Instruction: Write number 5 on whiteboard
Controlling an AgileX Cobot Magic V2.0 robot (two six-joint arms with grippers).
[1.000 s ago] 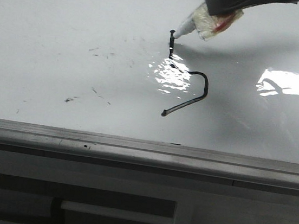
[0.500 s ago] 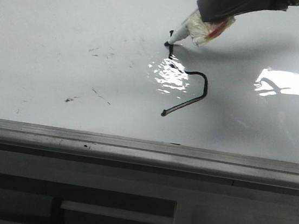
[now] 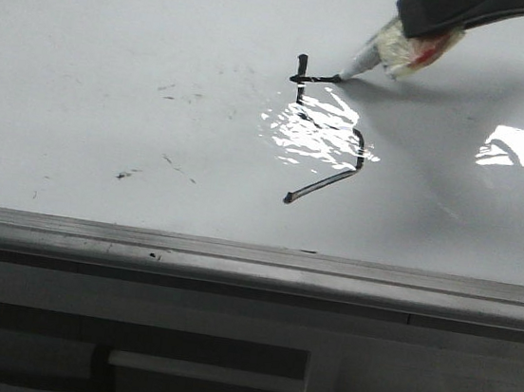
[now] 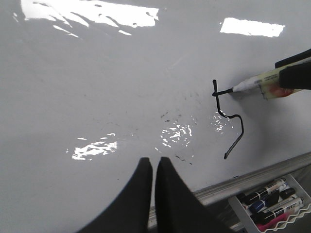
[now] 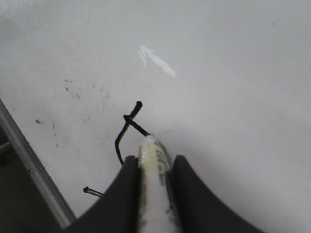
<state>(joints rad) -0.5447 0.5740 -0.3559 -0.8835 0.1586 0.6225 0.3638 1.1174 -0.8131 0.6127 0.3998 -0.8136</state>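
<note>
Your right gripper (image 3: 425, 34) comes in from the upper right of the front view, dark body angled down and left. Its jaws are clamped on a white marker with yellowish tape round the barrel (image 3: 395, 50); in the right wrist view the barrel (image 5: 153, 184) sits squeezed between the two dark fingers (image 5: 127, 194). Marker tip touches the large glossy white whiteboard (image 3: 116, 63) at the right end of the top bar.

The number 5 of thin black strokes (image 3: 327, 132) sits centre, slightly right, in the front view: short vertical at upper left, top bar running right from it to the tip, then a hook and a tail slanting to lower left. Glare covers the middle of the figure. Left wrist view shows the same figure (image 4: 228, 119) right of centre, marker (image 4: 257, 85) on its top bar.

Your left gripper (image 4: 150, 184) is at bottom centre of its own view, jaws together with only a thin slit between, holding nothing, above bare board and well apart from the figure.

Faint black scuff marks (image 3: 175, 90) lie left of the figure. The grey metal edge rail (image 3: 235, 260) runs across the lower front view. A tray of spare markers (image 4: 269, 204) shows at lower right of the left wrist view. Labels on all markers are too blurred to read; there's a red patch on the held one.
</note>
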